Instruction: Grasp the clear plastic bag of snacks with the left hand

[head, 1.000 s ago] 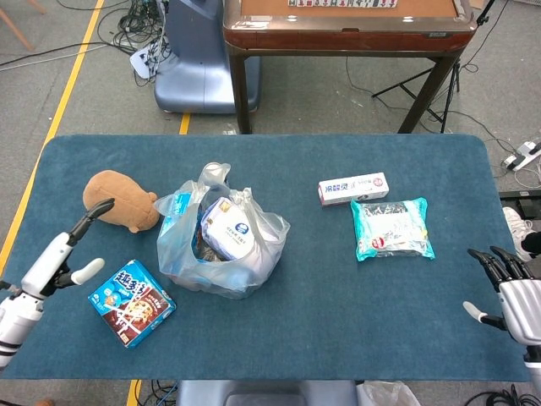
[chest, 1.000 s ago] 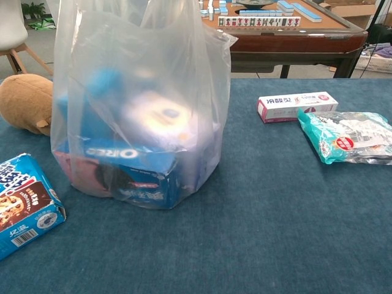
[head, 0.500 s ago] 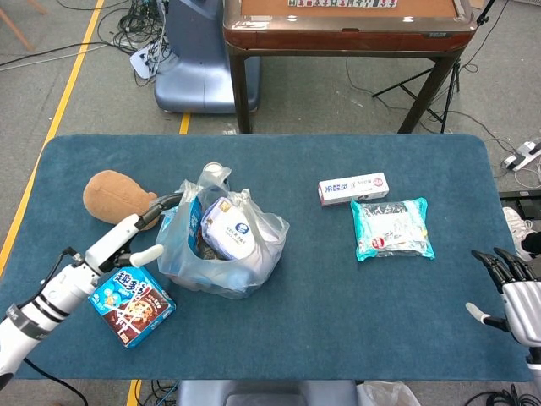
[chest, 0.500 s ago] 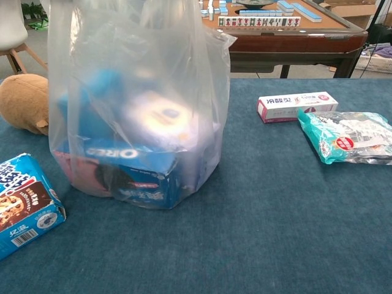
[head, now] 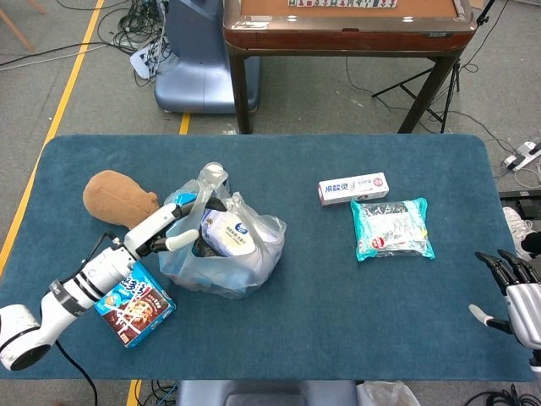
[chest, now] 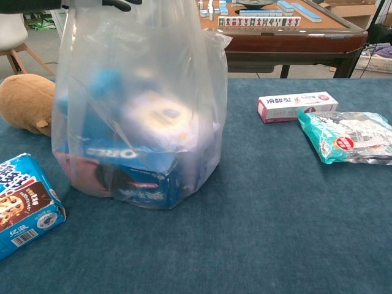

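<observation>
The clear plastic bag of snacks [head: 226,249] stands left of the table's middle, with blue Oreo packs and a white pack inside; it fills the left of the chest view [chest: 141,110]. My left hand [head: 179,227] reaches from the left over the bag's upper left edge, its fingers apart, dark fingertips [head: 215,204] at the bag's mouth. I cannot see any grip on the plastic. In the chest view the left hand's dark fingers [chest: 117,3] show, at the bag's top, and part of the dark arm. My right hand [head: 517,294] rests open at the table's right front corner, holding nothing.
A brown plush toy [head: 117,194] lies behind my left arm and a blue cookie box [head: 133,304] under the forearm. A white toothpaste box [head: 353,188] and a teal packet [head: 391,228] lie right of centre. A mahjong table [head: 347,30] stands beyond the far edge.
My left arm has swung in from the table's left front edge, past the cookie box, up to the bag's top. The bag's upper part has shifted slightly. The right hand has hardly moved.
</observation>
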Motion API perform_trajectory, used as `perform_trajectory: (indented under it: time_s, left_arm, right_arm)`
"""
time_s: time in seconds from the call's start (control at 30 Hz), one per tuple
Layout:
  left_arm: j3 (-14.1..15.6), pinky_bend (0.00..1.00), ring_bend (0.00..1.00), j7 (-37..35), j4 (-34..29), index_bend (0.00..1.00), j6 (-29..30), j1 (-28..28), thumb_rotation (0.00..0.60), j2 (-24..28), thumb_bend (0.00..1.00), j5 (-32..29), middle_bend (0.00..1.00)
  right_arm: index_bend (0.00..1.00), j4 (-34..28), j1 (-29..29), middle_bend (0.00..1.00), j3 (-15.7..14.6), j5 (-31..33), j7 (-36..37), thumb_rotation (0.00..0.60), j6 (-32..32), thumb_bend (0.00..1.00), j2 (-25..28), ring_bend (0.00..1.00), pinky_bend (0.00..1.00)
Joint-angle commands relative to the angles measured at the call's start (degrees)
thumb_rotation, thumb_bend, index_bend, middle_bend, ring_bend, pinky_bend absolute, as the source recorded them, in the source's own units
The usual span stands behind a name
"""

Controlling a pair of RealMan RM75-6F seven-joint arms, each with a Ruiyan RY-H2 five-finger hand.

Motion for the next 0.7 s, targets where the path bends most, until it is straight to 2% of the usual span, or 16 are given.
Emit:
perform_trajectory:
  time_s: [0.03,0.2,0.37,0.7]
  left_arm:
    - [0.1,0.07,0.18,0.1,0.4,0.26,-0.6,-1.0,0.164,-0.9,0.15,-0.4,0.21]
    - [0.5,0.09,0.19,1.9,1.2,0.27,-2.1,-2.5,0.164,-2.5,0.15,-1.2,0.23]
    - [0.9,0.23,0.20,1.0,0.3,0.27,-3.0,-3.5,0.164,-3.0,0.15,-1.4,0.23]
    - [0.4,0.23,0.20,-7.4,0.3,0.27,-6.2,-8.1,0.167,-4.6,0.15,-1.1,0.23]
  right_arm:
    - [0.17,0.1,-0.1,0.23,0.0,0.0,0.1,0.600,0.1,0.13,0.0,0.10,0.17]
    - [0.17,0.2,-0.3,0.23,-0.1,0.0,0.2,0.600,0.2,0.13,-0.1,0.10,0.17]
    - [0.17,0.2,-0.4,0.23,-0.1,0.1,0.3,0.600,0.1,0.13,0.0,0.10,0.17]
    - [0.17,0.1,-0.6,0.23,0.0,0.2,0.3,0.600,0.3,0.13,0.4,0.10,0.17]
